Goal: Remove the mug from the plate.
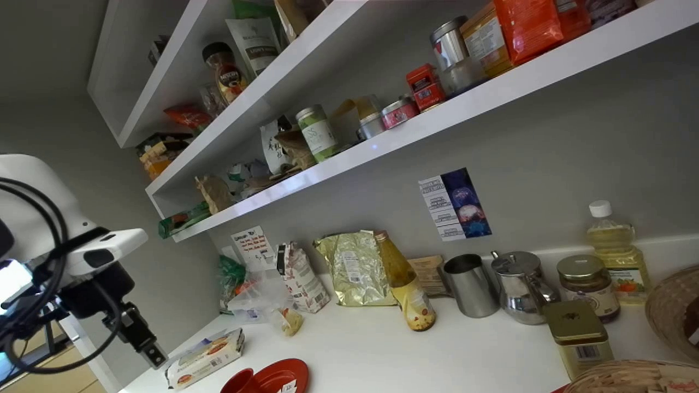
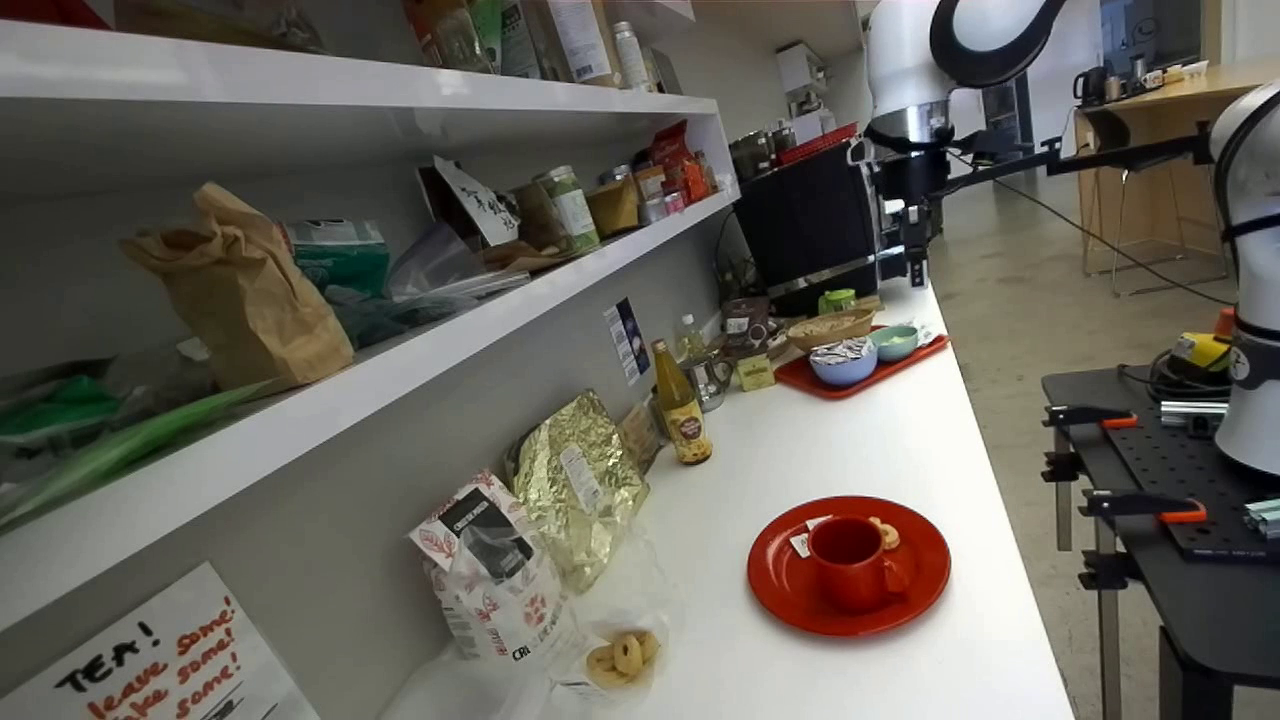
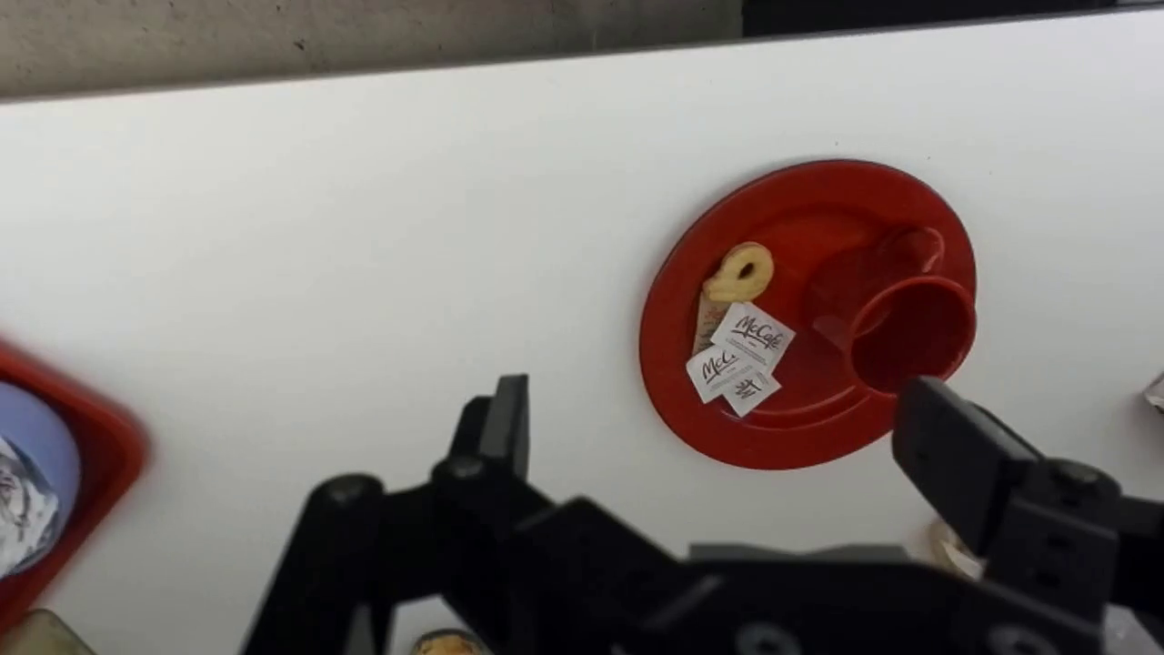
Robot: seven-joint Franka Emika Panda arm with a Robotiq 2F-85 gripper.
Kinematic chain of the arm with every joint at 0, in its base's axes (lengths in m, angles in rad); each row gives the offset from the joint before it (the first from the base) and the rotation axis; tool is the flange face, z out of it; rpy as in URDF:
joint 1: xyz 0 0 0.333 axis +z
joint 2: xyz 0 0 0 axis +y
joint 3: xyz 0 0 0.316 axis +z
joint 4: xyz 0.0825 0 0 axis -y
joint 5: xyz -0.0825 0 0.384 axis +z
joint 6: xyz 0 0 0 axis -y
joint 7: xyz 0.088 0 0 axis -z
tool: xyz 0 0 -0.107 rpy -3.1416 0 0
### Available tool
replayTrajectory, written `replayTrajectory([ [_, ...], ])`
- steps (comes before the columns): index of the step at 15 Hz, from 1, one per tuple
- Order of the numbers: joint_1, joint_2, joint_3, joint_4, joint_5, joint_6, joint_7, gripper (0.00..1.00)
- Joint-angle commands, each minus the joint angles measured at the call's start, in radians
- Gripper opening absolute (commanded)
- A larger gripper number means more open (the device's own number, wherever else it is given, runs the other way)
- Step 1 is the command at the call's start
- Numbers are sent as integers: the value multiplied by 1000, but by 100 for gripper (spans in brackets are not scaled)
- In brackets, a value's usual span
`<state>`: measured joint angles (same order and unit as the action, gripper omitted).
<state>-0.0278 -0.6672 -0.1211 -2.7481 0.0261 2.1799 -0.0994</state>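
The glossy red plate (image 3: 668, 337) lies flat on the white counter and shows in both exterior views (image 1: 295, 371) (image 2: 785, 595). A red mug (image 3: 912, 332) stands upright on it, off-centre; it also shows in both exterior views (image 1: 239, 381) (image 2: 850, 570). The mug's handle shows in an exterior view (image 2: 896, 577). A ring cookie (image 3: 741, 273) and white McCafé packets (image 3: 753, 335) lie on the plate beside the mug. My gripper (image 3: 716, 389) is open and empty, high above the counter, apart from mug and plate. It shows in both exterior views (image 1: 154, 356) (image 2: 916, 265).
A red tray (image 2: 822, 388) with bowls stands farther along the counter. A yellow bottle (image 2: 685, 415), a gold foil bag (image 2: 580, 490) and a bag of ring cookies (image 2: 622, 658) stand along the wall. White shelves (image 1: 322, 173) with groceries overhang the counter.
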Motion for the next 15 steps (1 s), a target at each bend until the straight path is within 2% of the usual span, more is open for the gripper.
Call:
replayTrajectory([
  [1,62,242,-6,62,56,176,-51,100],
  [7,142,591,54,203,140,340,-65,100],
  [13,113,942,149,500,177,362,-95,100],
  [15,105,1008,182,571,162,338,-81,100],
])
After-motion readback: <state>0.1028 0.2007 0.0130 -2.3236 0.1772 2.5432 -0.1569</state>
